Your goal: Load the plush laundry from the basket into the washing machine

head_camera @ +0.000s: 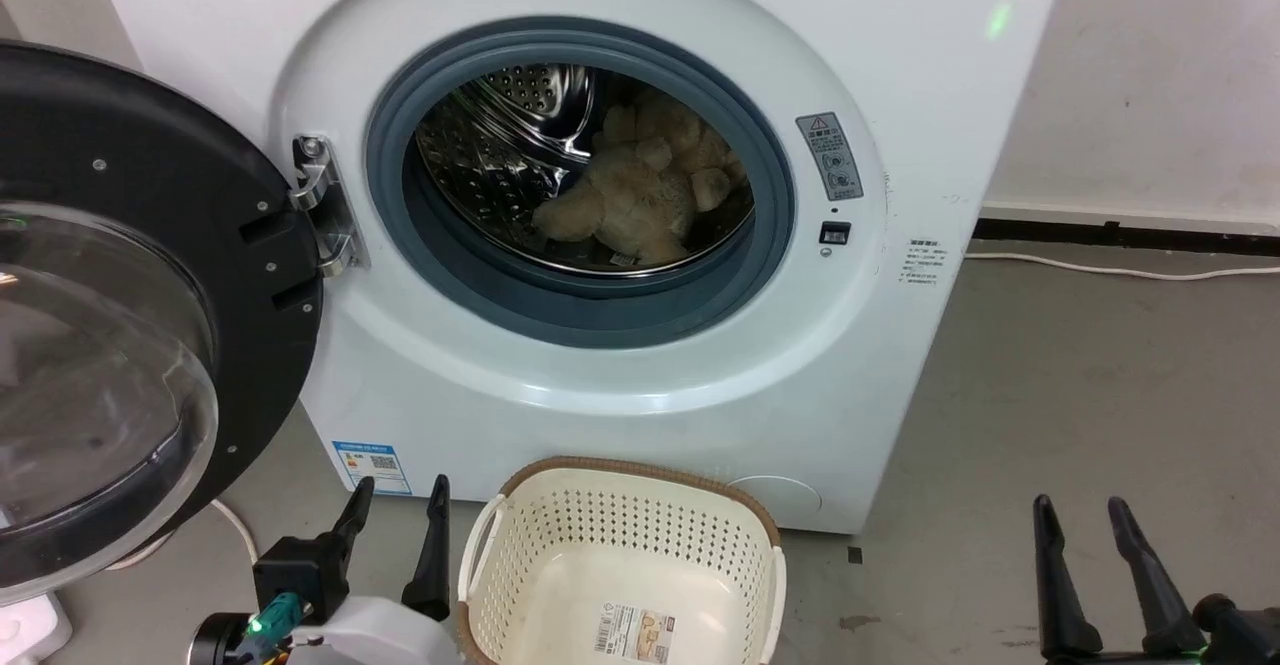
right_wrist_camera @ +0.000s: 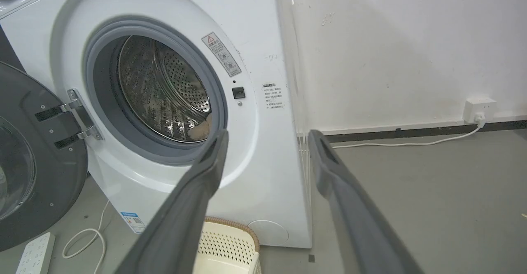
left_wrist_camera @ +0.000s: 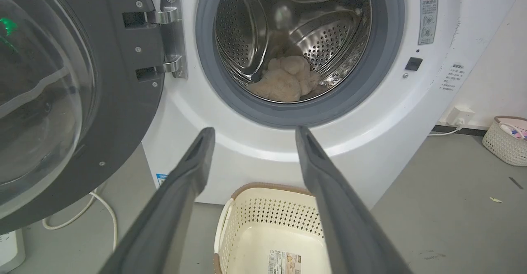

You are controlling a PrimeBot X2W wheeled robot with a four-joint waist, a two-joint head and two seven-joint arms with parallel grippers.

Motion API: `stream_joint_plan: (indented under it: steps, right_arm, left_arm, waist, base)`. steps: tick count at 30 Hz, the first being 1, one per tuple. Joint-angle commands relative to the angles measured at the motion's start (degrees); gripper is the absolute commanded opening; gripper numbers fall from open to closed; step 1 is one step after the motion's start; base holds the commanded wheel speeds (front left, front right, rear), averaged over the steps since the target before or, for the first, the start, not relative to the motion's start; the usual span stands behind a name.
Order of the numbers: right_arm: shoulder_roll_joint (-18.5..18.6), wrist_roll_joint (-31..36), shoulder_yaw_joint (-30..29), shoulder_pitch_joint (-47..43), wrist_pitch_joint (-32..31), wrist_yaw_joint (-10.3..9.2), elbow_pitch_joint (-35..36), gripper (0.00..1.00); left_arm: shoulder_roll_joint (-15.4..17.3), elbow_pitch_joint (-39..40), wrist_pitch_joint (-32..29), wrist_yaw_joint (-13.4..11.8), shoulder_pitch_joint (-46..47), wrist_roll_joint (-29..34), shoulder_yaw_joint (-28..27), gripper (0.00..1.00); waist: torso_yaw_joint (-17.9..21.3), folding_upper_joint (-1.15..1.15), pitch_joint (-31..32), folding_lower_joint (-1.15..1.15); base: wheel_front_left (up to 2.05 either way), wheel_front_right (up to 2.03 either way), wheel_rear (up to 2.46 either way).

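Bear [head_camera: 640, 200] in drum [head_camera: 490, 160], basket [head_camera: 625, 515] bare. Left gripper [head_camera: 400, 490], right gripper [head_camera: 1080, 505] spread, holding nothing. Risk: bumping wide-open door [head_camera: 200, 195] nearby, knocking basket over when turning.

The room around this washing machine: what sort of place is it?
Probably a bare laundry or utility corner: a white front-loading washing machine with its door open, a cream laundry basket on the grey floor, and a wall socket on a plain white wall.

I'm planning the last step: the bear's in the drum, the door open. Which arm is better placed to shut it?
Probably the left. The open door hangs on the robot's left, above the left gripper; the right gripper sits to the right of the basket.
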State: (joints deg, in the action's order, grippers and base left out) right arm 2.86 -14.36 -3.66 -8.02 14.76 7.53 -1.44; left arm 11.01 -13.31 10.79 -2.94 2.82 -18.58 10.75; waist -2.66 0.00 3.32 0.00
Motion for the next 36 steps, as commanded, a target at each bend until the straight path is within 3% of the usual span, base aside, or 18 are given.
stream_joint_plan:
  steps: [1,26,27,36]
  right_arm:
    - [0.01,0.42,0.11,-0.92,0.24,-0.04,-0.24,1.00]
    - [0.01,1.59,0.85,-1.03,0.24,-0.04,-4.36,1.00]
    - [-0.01,1.69,0.81,-0.89,0.00,0.00,-4.21,0.00]
    - [-0.01,2.23,0.89,-0.51,-0.64,0.00,-3.96,0.00]
  left_arm:
    - [0.27,0.40,-0.07,-0.26,-0.80,0.41,0.21,1.00]
    - [0.89,2.06,1.16,-2.01,-2.43,-0.18,0.30,1.00]
    - [0.68,1.80,0.86,-2.02,-2.28,-0.25,0.41,0.00]
    - [0.24,2.24,0.34,-1.78,-2.30,0.53,-0.05,0.00]
  waist:
    - [-0.02,0.00,0.02,0.00]
    - [-0.29,0.00,0.32,0.00]
    - [-0.28,0.00,0.31,0.00]
    - [-0.15,0.00,0.15,0.00]
  base:
    - [0.00,0.00,0.00]
    - [0.00,0.00,0.00]
    - [0.00,0.00,0.00]
    - [0.00,0.00,0.00]
